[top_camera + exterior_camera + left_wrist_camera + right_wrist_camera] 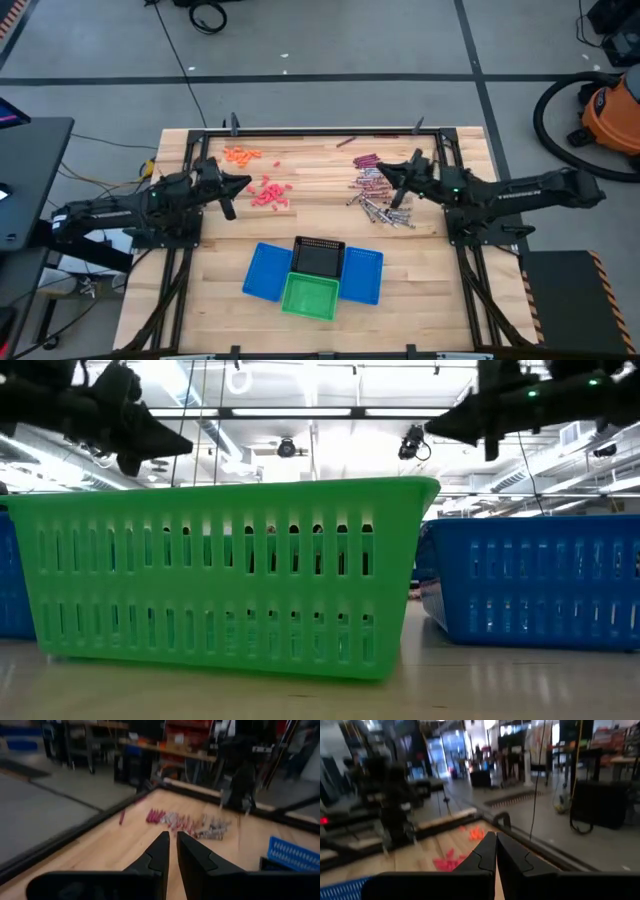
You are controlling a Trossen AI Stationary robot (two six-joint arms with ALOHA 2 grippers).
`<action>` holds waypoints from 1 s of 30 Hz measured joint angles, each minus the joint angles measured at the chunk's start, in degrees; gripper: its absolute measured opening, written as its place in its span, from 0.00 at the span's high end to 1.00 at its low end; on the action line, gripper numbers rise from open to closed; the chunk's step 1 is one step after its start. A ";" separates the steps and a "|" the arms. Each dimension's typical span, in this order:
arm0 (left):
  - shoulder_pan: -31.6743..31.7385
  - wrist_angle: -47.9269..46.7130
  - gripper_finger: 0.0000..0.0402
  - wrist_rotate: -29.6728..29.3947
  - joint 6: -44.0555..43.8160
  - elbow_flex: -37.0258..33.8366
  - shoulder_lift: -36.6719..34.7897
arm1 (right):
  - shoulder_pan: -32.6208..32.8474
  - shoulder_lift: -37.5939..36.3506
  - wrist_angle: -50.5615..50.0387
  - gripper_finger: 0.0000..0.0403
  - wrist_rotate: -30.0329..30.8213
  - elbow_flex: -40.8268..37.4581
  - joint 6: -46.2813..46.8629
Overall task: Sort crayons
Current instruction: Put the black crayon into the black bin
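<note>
Crayons lie on the wooden table in heaps: orange ones (pixel 241 155) at the far left, reddish-pink ones (pixel 269 193) nearer the middle, dark maroon ones (pixel 366 160) and silvery-grey ones (pixel 385 205) at the right. The maroon and grey heap also shows in the left wrist view (pixel 190 822), the reddish and orange heaps in the right wrist view (pixel 447 862). My left gripper (pixel 245 183) hovers above the table just left of the reddish heap, fingers slightly open and empty (pixel 172 845). My right gripper (pixel 380 172) hovers over the maroon and grey crayons, shut and empty (pixel 495 847).
Near the table's front middle stand a black basket (pixel 319 256), a green basket (pixel 309 296) and two blue baskets (pixel 266 271) (pixel 362 276). A black frame (pixel 320 130) rims the table. An orange vacuum (pixel 612 115) stands on the floor at the far right.
</note>
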 joint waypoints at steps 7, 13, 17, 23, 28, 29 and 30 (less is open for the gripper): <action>-2.26 -4.71 0.84 -1.67 -1.19 5.38 5.68 | 0.02 9.20 -14.05 0.95 0.41 9.15 1.99; -2.29 -3.73 0.69 -5.38 1.73 9.06 11.40 | -0.73 16.08 -34.99 0.90 1.76 18.71 6.36; -0.44 -3.90 0.65 -5.20 6.02 13.26 15.35 | -2.58 20.33 -49.32 0.82 0.91 25.07 9.60; 1.81 -4.81 0.65 -5.12 6.66 15.67 18.47 | -4.84 25.52 -67.60 0.72 -8.38 33.38 11.92; 2.12 -5.77 0.65 -5.07 8.04 15.60 20.16 | -4.82 29.98 -81.67 0.73 -13.86 39.65 15.33; 2.12 -5.07 0.65 -5.07 8.12 15.60 20.57 | -4.47 31.17 -84.37 0.73 -14.65 40.36 16.42; 2.12 -4.56 0.65 -5.06 8.34 15.60 20.93 | -3.91 32.31 -86.71 0.73 -14.92 40.64 17.34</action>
